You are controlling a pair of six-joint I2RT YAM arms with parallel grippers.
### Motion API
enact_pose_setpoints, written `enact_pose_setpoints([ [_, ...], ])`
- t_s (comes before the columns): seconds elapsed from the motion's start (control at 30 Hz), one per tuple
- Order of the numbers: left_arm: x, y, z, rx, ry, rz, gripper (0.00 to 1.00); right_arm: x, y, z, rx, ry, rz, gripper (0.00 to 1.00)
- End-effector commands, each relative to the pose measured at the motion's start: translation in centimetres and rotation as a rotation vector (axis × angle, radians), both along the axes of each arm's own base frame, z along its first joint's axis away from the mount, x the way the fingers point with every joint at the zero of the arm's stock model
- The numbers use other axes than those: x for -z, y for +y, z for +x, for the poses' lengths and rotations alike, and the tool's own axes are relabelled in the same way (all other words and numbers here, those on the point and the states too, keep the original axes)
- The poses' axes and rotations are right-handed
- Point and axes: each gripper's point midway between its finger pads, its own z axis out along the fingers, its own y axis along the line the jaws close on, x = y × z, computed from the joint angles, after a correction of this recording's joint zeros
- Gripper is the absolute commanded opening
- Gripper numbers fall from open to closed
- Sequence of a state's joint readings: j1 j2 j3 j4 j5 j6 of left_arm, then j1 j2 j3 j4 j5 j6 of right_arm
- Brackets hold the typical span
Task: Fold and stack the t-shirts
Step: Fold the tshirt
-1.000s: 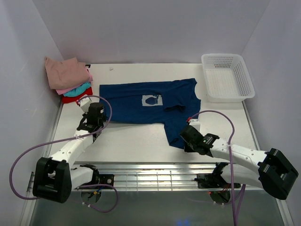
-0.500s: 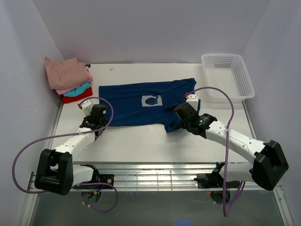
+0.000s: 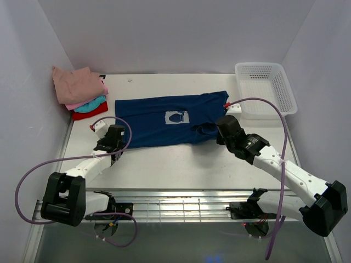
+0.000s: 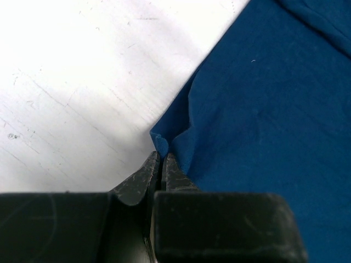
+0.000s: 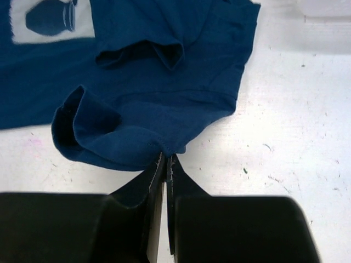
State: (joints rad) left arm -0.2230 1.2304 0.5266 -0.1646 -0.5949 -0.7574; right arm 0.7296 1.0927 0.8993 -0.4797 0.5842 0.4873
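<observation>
- White tabletop (image 3: 164, 164) under pale walls fills the overhead view. A stack of folded tees (image 3: 82, 90), dusty pink over pink, teal and red, sits well beyond the left gripper (image 3: 115, 141), off to its far left. That share of the job looks done.
- The navy tee (image 3: 159, 118) lies chest print (image 3: 177, 116) up between the two grippers, spread but not square, with its right side bunched just beside the right gripper (image 3: 218, 133). I judge the first fold is only under way. Further folds and the move onto the stack are left. A white mesh basket (image 3: 266, 90) stands beyond the right gripper.
- From the left wrist, the left gripper (image 4: 160, 161) has its fingers pressed together on a corner of the navy tee (image 4: 263, 109). The cloth spreads smooth ahead and to its right, and bare table (image 4: 82, 82) lies to its left.
- From the right wrist, the right gripper (image 5: 166, 161) is pinched tight on the navy tee's (image 5: 164, 93) edge. The fabric is rolled into a loose open loop just left of the fingertips, a creased tuck lies further ahead, and the print (image 5: 52, 19) is far ahead to the left.
</observation>
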Motion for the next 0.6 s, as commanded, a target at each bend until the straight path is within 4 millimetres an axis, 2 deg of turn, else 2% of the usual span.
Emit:
enact_pose_setpoints([
  [0.0,-0.3,0.3,-0.5,-0.030,-0.035,-0.012,0.00,2.2,-0.7,-2.2,-0.044,0.095,-0.039,0.08],
  [0.03,-0.5,0.3,-0.7,-0.035,-0.049,-0.025,0.00,2.4,-0.6,-2.8,-0.054,0.111,-0.022,0.08],
  [0.2,0.2,0.2,-1.9,-0.030,-0.048,-0.046,0.00,6.1,-2.7,-6.0,-0.033,0.236,-0.065,0.08],
  [0.33,0.3,0.0,-2.2,-0.018,-0.038,-0.055,0.00,8.7,-3.6,-7.8,-0.035,0.352,-0.128,0.08],
  [0.47,0.2,-0.2,-2.0,-0.009,-0.035,-0.061,0.00,9.1,-4.6,-7.7,0.004,0.376,-0.199,0.08],
  [0.57,-0.3,-0.4,-1.3,-0.004,-0.043,-0.062,0.00,7.7,-4.2,-5.7,0.022,0.304,-0.212,0.08],
])
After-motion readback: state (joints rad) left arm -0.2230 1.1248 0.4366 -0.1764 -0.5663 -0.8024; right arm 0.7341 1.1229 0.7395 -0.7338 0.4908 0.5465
